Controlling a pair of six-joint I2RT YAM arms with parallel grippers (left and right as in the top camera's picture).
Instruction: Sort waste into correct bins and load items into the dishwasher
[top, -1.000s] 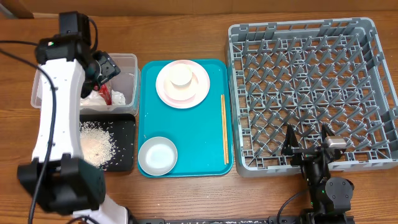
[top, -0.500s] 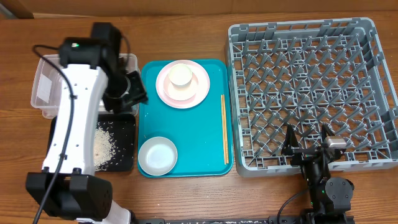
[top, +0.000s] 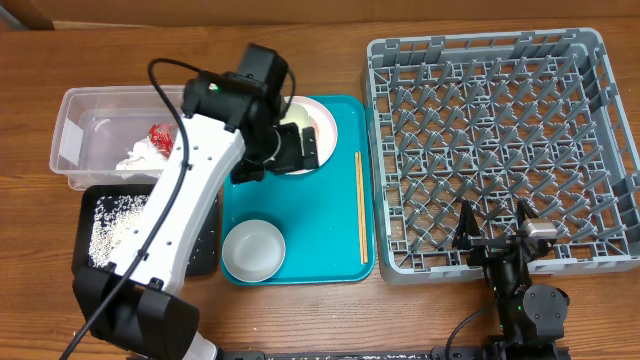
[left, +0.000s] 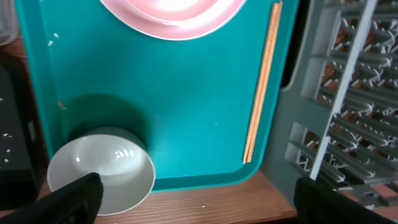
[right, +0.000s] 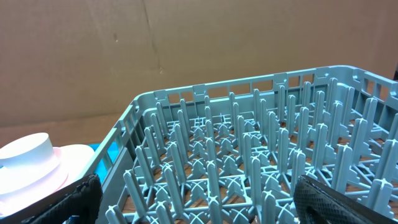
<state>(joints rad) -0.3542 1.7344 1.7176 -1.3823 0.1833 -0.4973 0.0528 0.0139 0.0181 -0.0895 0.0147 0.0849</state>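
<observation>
Wooden table (top: 300, 20): teal plastic tray (top: 320, 220) bearing pale pink round plate (top: 325, 125) and whitish round bowl (top: 253, 250), grey lattice dish rack (top: 376, 150) beside it. Left gripper (left: 199, 200) is held spread, empty, above the tray; right gripper (top: 495, 238) is held spread at the rack's near edge.

The wooden worktop (top: 30, 240) carries four things directly. A clear tub (top: 100, 100) sits at the far left, with a black tray (top: 207, 250) just nearer. A teal tray (top: 320, 220) lies in the middle, and a grey dish rack (top: 374, 150) fills the right.
</observation>
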